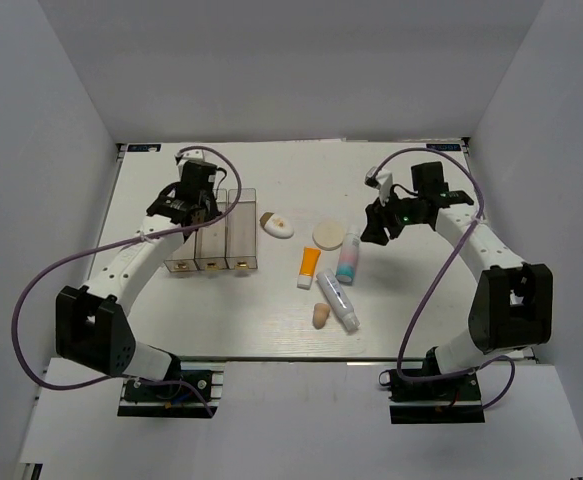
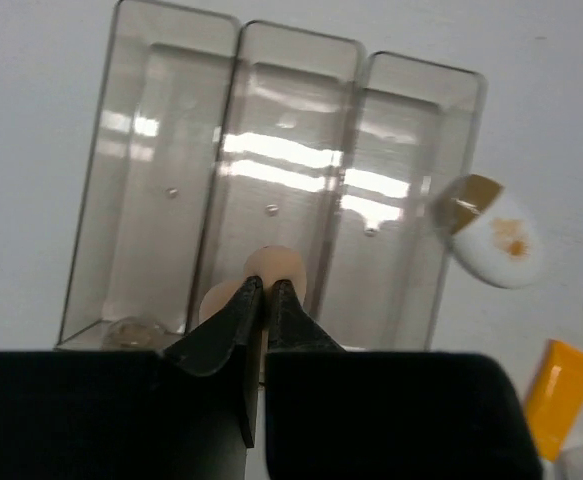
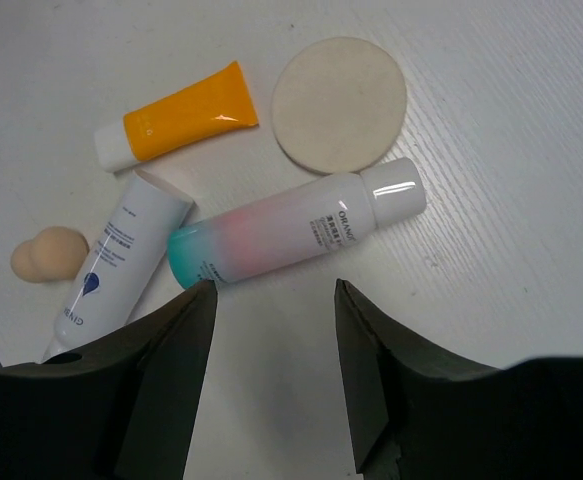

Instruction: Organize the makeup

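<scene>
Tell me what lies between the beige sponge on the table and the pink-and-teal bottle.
A white tube with blue print lies between them; the right wrist view shows it.

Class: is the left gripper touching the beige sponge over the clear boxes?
Touching. The left wrist view shows the left gripper pinching the beige sponge.

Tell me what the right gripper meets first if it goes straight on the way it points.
Probably the pink-and-teal bottle: it lies directly ahead of the open right gripper, its pink middle in line with the gap. Depth is unclear.
</scene>
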Motion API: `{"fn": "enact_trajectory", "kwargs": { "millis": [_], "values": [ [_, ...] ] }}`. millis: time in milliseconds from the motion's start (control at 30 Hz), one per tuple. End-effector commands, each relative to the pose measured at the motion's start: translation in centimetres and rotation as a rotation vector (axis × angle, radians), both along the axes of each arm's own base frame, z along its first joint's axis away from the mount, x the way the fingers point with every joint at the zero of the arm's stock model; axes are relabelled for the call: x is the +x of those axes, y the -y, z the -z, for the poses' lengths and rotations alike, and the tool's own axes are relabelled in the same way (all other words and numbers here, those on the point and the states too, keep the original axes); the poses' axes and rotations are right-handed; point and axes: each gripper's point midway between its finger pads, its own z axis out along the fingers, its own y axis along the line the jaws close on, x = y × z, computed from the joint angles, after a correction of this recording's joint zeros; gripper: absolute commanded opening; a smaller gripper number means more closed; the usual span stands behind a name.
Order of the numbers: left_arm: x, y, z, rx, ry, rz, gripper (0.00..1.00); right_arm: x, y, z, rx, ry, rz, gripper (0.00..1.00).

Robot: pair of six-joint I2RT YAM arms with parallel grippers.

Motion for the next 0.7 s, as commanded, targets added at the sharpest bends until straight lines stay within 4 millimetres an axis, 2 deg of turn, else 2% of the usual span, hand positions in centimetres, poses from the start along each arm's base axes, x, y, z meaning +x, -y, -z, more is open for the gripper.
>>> {"fn": "enact_trajectory", "kwargs": {
  "millis": [0,200,300,400,533,667],
  "values": [
    [-0.8,-4.1,0.2,0.036,0.017,-0.135,0.15,-1.4,-1.1,-0.8,0.027,0.021,-0.063,0.57],
    [-2.1,-8.5,2.9,0.075,-0.038,-0.247,0.2,-2.7,-2.1,-0.6,0.029,0.024,-0.107,0.6],
    [-2.4,-9.6,4.8,0.081,-0.091,-0.271,0.23,-3.3,-2.4,-0.4,0.026,0.025,-0.123,0.6],
    [-2.2,-9.7,6.0,0.069,-0.121,-0.264,0.29,-3.8,-2.5,-0.3,0.021,0.026,-0.135,0.61],
    [-1.5,-9.5,6.6,0.05,-0.137,-0.248,0.51,-4.4,-2.8,-0.2,0.014,0.032,-0.159,0.64],
    [-1.0,-9.2,6.7,0.048,-0.145,-0.234,0.6,-5.6,-3.4,-0.3,0.026,0.041,-0.233,0.72]
  ]
}}
